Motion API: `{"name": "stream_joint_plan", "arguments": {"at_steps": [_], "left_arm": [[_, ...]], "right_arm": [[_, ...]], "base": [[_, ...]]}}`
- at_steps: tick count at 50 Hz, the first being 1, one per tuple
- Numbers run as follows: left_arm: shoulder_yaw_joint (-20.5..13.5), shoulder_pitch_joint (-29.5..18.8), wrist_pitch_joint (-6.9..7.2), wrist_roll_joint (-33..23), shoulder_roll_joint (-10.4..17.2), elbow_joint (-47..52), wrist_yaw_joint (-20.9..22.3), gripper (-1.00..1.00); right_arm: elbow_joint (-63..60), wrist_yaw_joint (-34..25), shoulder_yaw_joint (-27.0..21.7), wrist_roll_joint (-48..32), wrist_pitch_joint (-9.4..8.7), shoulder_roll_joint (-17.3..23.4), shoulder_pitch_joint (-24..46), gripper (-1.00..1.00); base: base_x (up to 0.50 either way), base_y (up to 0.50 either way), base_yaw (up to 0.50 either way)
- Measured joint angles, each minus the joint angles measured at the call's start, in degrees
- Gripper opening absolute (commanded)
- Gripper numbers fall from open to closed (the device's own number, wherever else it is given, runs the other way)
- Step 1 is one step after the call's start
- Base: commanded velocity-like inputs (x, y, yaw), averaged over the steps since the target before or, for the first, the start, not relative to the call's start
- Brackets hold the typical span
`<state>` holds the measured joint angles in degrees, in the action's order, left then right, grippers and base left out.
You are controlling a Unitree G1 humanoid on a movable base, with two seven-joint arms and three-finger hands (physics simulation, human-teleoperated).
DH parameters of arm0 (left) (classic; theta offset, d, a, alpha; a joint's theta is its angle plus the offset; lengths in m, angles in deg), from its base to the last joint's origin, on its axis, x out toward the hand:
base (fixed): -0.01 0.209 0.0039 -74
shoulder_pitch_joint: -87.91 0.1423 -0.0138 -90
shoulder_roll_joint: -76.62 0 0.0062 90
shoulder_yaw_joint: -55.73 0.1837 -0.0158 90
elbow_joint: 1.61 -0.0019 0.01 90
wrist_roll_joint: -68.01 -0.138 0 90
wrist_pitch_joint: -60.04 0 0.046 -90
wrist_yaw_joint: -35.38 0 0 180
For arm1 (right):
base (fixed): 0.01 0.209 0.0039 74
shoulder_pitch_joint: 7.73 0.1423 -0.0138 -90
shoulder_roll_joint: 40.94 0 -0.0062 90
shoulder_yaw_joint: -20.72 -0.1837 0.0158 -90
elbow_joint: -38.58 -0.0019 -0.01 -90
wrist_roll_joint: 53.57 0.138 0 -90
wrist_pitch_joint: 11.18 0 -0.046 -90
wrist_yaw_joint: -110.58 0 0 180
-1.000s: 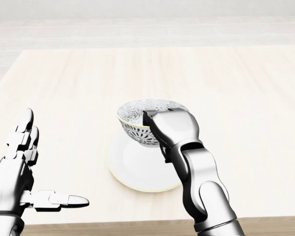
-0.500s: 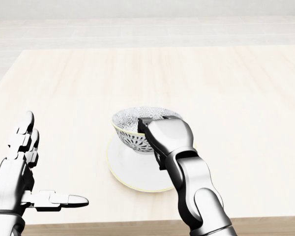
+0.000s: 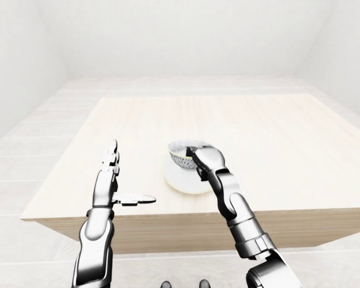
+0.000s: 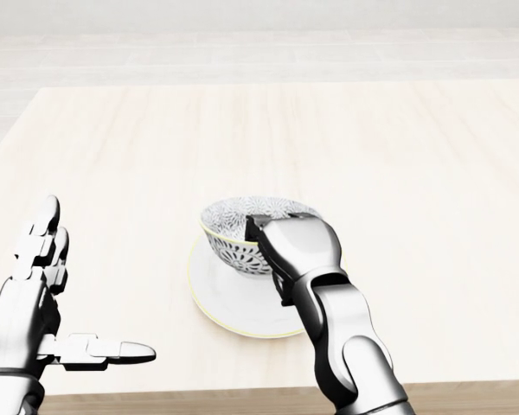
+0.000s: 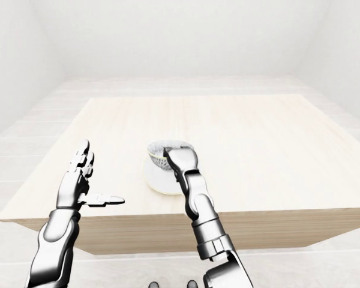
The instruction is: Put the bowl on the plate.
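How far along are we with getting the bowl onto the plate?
Done: the bowl is over the middle of the plate. In hand: the right hand has its fingers shut on the bowl's rim and holds it low. I cannot tell whether it touches the plate. Left: seat it fully, then let go. The left hand hangs open to the side, uninvolved.

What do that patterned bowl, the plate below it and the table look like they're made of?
The bowl looks like glazed ceramic: white with a fine dark printed pattern and a pale yellow rim. The plate seems plain white glazed ceramic, smooth, with a thin yellowish edge. The table looks like light, matte wood, going by its faint grain streaks. Being a render, only a guess.
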<state>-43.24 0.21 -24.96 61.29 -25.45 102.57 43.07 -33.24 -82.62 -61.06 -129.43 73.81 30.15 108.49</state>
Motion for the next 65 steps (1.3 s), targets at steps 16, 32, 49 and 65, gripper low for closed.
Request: {"name": "stream_joint_plan", "arguments": {"at_steps": [16,32,49,65], "left_arm": [[0.4,-0.5,0.0,-0.1,0.0,-0.7,-0.3,1.0],[0.6,-0.4,0.0,-0.3,0.0,-0.3,-0.4,1.0],[0.8,-0.1,0.0,-0.6,-0.1,0.7,-0.4,1.0],[0.8,0.0,0.0,-0.6,-0.2,0.4,-0.3,1.0]], "right_arm": [[0.4,1.2,0.2,1.1,0.0,0.5,-1.3,-0.69],[0.6,1.5,0.4,1.1,0.0,0.7,-1.9,-0.68],[0.2,1.2,0.4,0.9,0.0,0.7,-2.2,-0.69],[1.1,1.8,0.3,1.4,0.0,0.6,-2.0,-0.69]], "base": [[0.0,0.0,0.0],[0.0,0.0,0.0],[0.0,0.0,0.0],[0.0,0.0,0.0]]}}
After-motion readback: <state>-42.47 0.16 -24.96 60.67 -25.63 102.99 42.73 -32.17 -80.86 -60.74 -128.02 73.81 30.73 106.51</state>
